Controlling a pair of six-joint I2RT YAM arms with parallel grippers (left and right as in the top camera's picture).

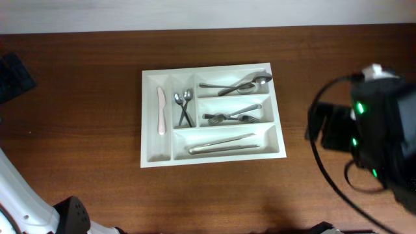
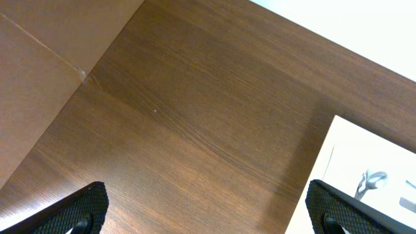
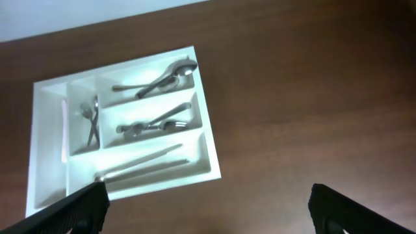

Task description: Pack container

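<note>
**Left wrist view.** The left gripper [image 2: 211,211] has its two dark fingertips [image 2: 84,208] at the lower corners of the frame. We see them spread wide, with only wood grain between them. One white corner of the container [image 2: 354,146] enters at the lower right, showing a scrap of metal cutlery.

**Right wrist view.** The right gripper [image 3: 211,211] is likewise parted, one pad [image 3: 71,211] at each lower corner and nothing held. The container [image 3: 49,170] lies in the left half of the frame, beyond the fingers and not touching them.

**Overhead view.** We count one container [image 1: 159,148], just left of centre, with five compartments.
- The leftmost narrow compartment holds one white knife [image 1: 161,110].
- The next narrow compartment holds two small spoons [image 1: 184,107], crossed.
- The upper long compartment holds what look like two larger spoons [image 1: 237,84].
- The middle long compartment holds forks [image 1: 231,117], which overlap too much for us to count.
- The lower long compartment holds long steel pieces [image 1: 222,144], apparently two.

**Edges.** The tray's sides run nearly parallel to the table [image 1: 78,97]. Bare wood borders the tray on all four sides. The band is narrowest toward the upper edge and broad at left and right. The right arm [image 1: 377,130] fills the right margin, well apart from the tray.
</note>
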